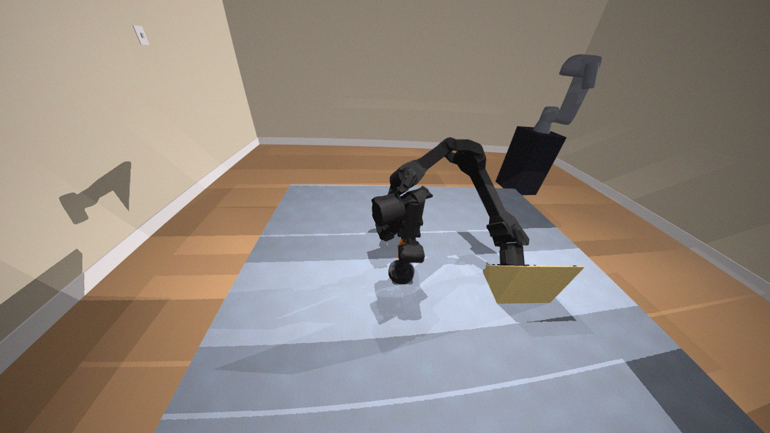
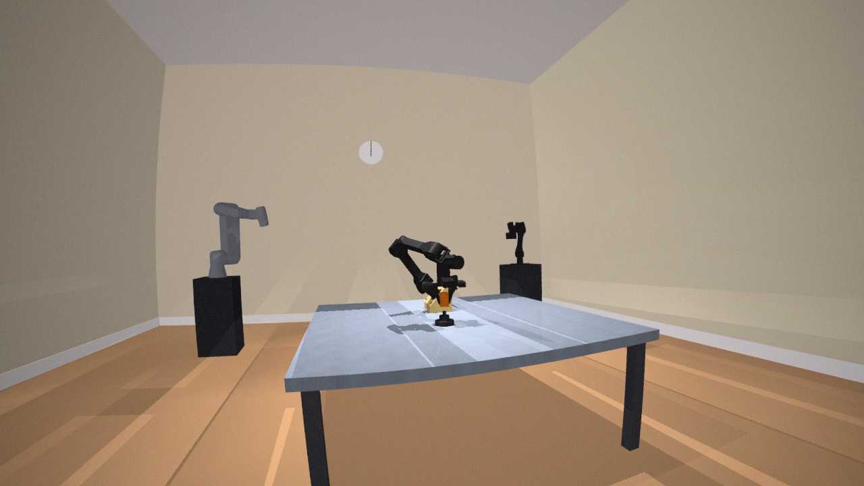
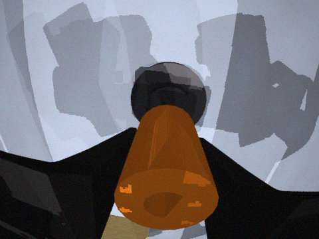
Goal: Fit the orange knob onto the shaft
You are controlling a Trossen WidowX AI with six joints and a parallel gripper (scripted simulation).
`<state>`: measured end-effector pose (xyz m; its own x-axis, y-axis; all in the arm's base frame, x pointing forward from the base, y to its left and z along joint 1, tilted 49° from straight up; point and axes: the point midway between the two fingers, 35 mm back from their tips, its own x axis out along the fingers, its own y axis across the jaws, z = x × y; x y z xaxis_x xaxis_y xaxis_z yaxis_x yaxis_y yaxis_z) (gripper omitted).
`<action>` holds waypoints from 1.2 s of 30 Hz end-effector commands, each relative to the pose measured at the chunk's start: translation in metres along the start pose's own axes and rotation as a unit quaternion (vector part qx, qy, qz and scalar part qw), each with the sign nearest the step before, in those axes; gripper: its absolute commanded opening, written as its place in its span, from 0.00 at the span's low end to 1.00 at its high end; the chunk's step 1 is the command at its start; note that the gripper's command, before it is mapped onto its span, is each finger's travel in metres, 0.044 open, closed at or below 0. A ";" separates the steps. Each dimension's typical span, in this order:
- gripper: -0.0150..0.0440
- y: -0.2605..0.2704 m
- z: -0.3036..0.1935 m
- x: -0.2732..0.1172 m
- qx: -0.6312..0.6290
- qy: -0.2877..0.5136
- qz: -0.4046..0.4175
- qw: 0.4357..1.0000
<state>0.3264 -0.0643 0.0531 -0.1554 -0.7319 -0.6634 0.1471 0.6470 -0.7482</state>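
Note:
My gripper (image 1: 402, 252) (image 2: 443, 300) (image 3: 166, 138) is shut on the orange knob (image 2: 443, 297) (image 3: 169, 149), which stands upright between the fingers. In the top view only slivers of the knob show behind a finger. The dark round pedestal (image 1: 400, 274) (image 2: 443, 322) (image 3: 186, 74) stands on the table below. In the exterior view the knob hangs directly over the pedestal's shaft (image 2: 443, 313), with a small gap between them. In the wrist view the knob's lower end covers the near part of the pedestal and the shaft's top. The shaft's flat side cannot be seen.
The arm's yellow base block (image 1: 530, 285) (image 2: 431, 305) (image 3: 123, 228) stands on the grey-blue table (image 1: 323, 387) (image 2: 362, 356). Away from the table, a grey arm (image 1: 574, 97) (image 2: 229, 238) stands on a black block. Another black arm (image 2: 518, 241) stands behind the table at the right.

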 end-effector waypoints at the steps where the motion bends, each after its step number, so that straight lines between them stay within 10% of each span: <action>1: 0.25 -0.001 0.002 0.001 -0.003 -0.006 -0.001 1.000; 36: 0.25 -0.002 0.001 0.018 0.000 -0.007 -0.002 1.000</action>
<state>0.3249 -0.0816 0.0407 -0.1489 -0.7347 -0.6618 0.1456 0.6457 -0.7496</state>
